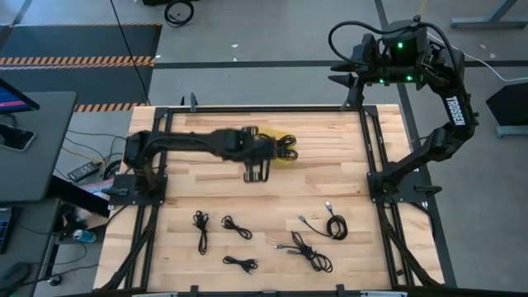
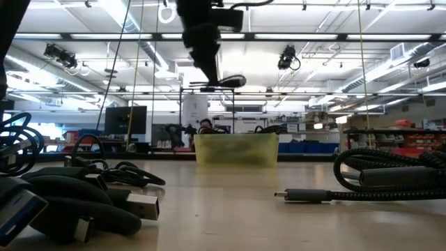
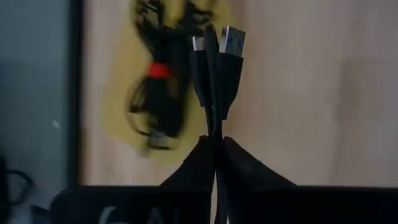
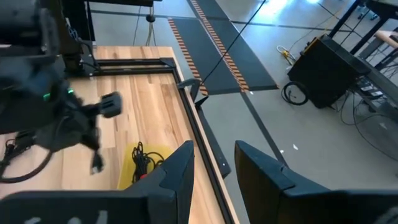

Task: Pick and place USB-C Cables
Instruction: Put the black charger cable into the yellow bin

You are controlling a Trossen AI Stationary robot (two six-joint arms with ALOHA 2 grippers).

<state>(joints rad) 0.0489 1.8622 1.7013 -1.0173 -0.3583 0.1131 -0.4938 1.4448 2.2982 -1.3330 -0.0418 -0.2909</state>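
Cable (image 3: 214, 68) hung pinched in the left gripper (image 3: 216, 144), over the yellow tray (image 1: 285, 138) at the table's far side. Carry step, seemingly near its end. Next: lower, release into tray. Right gripper (image 4: 214, 165) waited, partly open, off the table's far right corner.

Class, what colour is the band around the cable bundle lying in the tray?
Red. The band on the cable bundle shows best in the left wrist view, against the yellow tray.

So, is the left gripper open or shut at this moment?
Shut. In its wrist view the left gripper has both fingers pressed together on a black cable, plugs sticking out past them.
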